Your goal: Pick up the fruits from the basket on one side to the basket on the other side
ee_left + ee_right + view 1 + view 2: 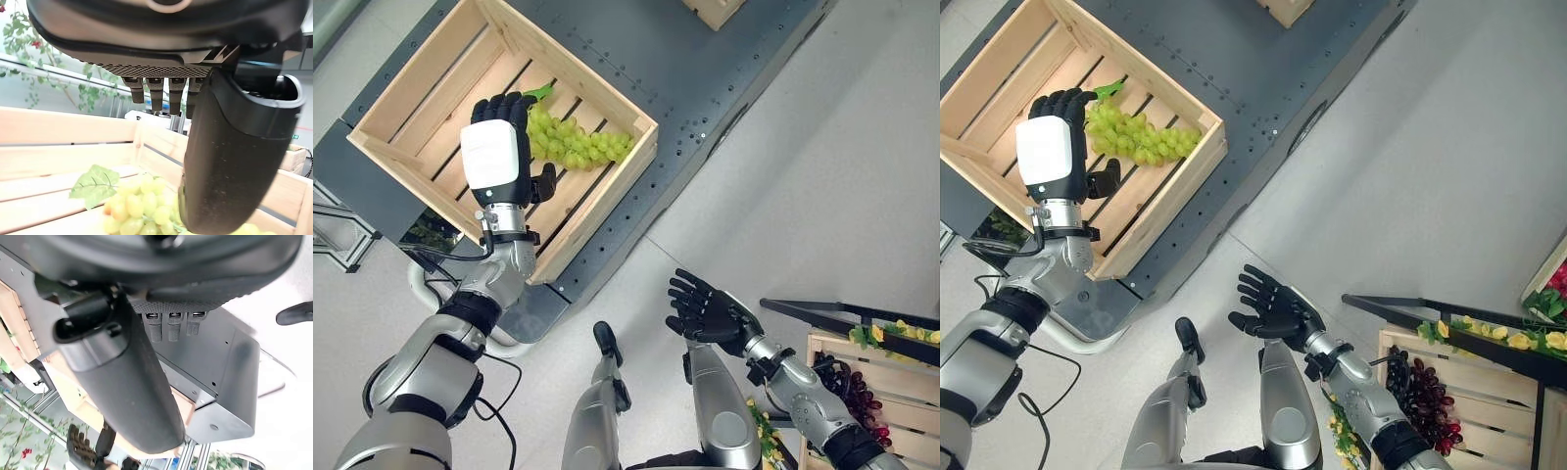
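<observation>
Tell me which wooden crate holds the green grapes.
The big slatted crate under the left hand; green grapes lie inside. The crate by the right arm holds dark purple grapes.

Pale, unfinished slatted wood, matt with visible grain: crate (612,181) at 11 o'clock. Glossy, smooth green skins on grapes (573,142) inside, plus one matt, veined leaf (95,183). Dark matt plastic on left hand (504,147), smooth white cover on its back. Matt dark metal with rows of small holes: platform (705,88). Pale wood again, second crate (847,357) at 4 o'clock, glossy dark-red grapes (857,397) within.
</observation>
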Motion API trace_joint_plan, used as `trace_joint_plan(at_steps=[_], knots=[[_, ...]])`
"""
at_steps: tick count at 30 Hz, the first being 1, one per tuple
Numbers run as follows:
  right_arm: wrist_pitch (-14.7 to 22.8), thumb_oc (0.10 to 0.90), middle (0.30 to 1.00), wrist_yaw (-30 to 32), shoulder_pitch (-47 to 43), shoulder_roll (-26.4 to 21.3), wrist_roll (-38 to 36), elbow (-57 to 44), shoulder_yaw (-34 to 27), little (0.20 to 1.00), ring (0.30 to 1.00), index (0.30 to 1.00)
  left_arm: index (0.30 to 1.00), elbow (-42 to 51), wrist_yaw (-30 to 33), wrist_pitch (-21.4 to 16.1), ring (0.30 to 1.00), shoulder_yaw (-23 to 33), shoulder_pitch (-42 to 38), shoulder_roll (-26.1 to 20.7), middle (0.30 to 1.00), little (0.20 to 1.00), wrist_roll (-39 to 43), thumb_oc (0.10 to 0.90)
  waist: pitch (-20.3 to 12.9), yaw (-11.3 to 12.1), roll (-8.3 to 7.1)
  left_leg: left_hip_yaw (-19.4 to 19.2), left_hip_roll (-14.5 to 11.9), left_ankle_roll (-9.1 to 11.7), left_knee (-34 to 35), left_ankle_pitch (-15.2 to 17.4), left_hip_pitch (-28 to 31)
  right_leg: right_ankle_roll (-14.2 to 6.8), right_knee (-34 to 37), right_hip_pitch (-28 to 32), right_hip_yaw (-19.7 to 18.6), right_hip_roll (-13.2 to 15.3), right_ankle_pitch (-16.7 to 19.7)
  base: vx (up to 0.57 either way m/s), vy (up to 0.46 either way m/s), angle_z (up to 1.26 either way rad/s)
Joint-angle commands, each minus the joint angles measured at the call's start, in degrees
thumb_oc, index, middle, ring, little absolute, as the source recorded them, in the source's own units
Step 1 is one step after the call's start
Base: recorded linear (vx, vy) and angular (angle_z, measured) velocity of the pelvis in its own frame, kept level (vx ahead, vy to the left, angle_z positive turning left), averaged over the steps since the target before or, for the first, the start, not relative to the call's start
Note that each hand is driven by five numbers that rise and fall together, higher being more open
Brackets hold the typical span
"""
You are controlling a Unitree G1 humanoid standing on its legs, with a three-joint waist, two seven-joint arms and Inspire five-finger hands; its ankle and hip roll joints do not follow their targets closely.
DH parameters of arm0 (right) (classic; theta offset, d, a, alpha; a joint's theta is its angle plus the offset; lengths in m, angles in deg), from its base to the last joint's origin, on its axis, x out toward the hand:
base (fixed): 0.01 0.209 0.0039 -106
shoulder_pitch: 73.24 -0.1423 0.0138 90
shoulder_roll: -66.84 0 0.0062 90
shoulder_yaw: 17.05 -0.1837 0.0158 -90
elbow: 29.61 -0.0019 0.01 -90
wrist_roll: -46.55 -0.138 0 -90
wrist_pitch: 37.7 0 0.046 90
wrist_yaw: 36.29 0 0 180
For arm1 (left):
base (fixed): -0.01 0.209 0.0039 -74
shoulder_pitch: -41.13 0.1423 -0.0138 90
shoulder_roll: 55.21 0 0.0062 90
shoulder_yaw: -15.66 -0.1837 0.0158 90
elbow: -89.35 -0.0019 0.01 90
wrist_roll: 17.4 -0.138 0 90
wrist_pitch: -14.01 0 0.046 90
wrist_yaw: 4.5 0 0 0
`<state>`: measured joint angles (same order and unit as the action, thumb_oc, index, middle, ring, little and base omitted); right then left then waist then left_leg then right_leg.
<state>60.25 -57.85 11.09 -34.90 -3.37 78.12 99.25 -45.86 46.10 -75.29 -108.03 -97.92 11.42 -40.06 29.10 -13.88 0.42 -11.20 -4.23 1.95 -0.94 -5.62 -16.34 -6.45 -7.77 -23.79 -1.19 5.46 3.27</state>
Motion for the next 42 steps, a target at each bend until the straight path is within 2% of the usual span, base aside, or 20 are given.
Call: trace_joint_plan(at_steps=[1,10,16,23,36,42], knots=[[4.7,0.8,0.9,-2.4,2.4,-1.8,0.1,-7.1,0.5,0.9,0.9,0.9,0.9,-1.4,3.0,2.4,0.9,0.8,-8.5,-5.9,0.9,0.9,1.7,0.8,-0.2,-0.9,-1.85,2.6,-1.6,1.3,-11.9,0.9,-7.0,3.3,-6.0,-4.1,-1.0,-2.1,2.0,-0.03,-0.017,0.1],[6.4,0.8,0.9,-2.7,2.9,-2.3,0.2,-7.1,0.2,0.9,0.9,0.9,0.9,-1.9,3.2,5.2,0.9,0.3,-10.9,-6.8,0.9,0.9,0.4,0.8,0.7,-1.3,-1.46,1.9,-1.5,1.2,-12.6,0.9,-8.8,3.5,-5.6,-5.0,-1.4,-2.0,1.9,0.01,0.009,-0.02],[6.3,0.8,0.9,-1.1,2.7,-2.2,-0.1,-8.4,0.4,0.9,0.9,0.9,0.9,-2.4,-1.1,6.0,0.9,-2.4,-14.4,-7.1,0.9,0.9,-0.7,0.8,0.7,-1.7,-1.48,1.6,-1.7,1.3,-13.6,1.0,-10.4,3.8,-5.8,-5.9,-1.1,-2.1,1.7,0.0,0.0,0.0],[6.2,0.8,0.9,0.0,2.2,-2.0,-0.2,-8.5,0.1,0.9,0.9,0.9,0.9,-3.3,-9.7,6.2,0.9,-6.1,-17.5,-7.2,0.9,0.9,0.1,0.8,0.7,-2.0,-1.57,0.8,-2.0,1.3,-14.2,1.1,-11.4,3.9,-5.2,-6.4,-1.2,-2.1,2.0,0.0,-0.003,0.0],[6.7,0.8,0.9,1.4,1.4,-1.6,-1.1,-8.1,0.4,0.9,0.9,0.9,0.9,-6.4,-13.6,13.2,0.9,-9.2,-21.7,-6.1,0.9,0.9,0.5,0.8,0.7,-2.7,-1.87,0.5,-2.5,1.5,-15.4,0.4,-13.4,4.2,-5.1,-7.7,-1.5,-2.3,2.4,0.01,-0.004,0.0],[7.3,0.8,0.9,2.3,0.4,-0.6,-1.2,-8.1,1.1,0.9,0.9,0.9,0.9,-8.4,-12.8,16.1,0.9,-10.3,-24.0,-5.4,0.9,0.9,1.3,0.8,0.7,-2.9,-2.53,-0.2,-2.5,1.4,-14.8,0.6,-14.3,4.3,-4.6,-8.7,-1.4,-2.6,2.9,-0.01,-0.021,-0.02]])
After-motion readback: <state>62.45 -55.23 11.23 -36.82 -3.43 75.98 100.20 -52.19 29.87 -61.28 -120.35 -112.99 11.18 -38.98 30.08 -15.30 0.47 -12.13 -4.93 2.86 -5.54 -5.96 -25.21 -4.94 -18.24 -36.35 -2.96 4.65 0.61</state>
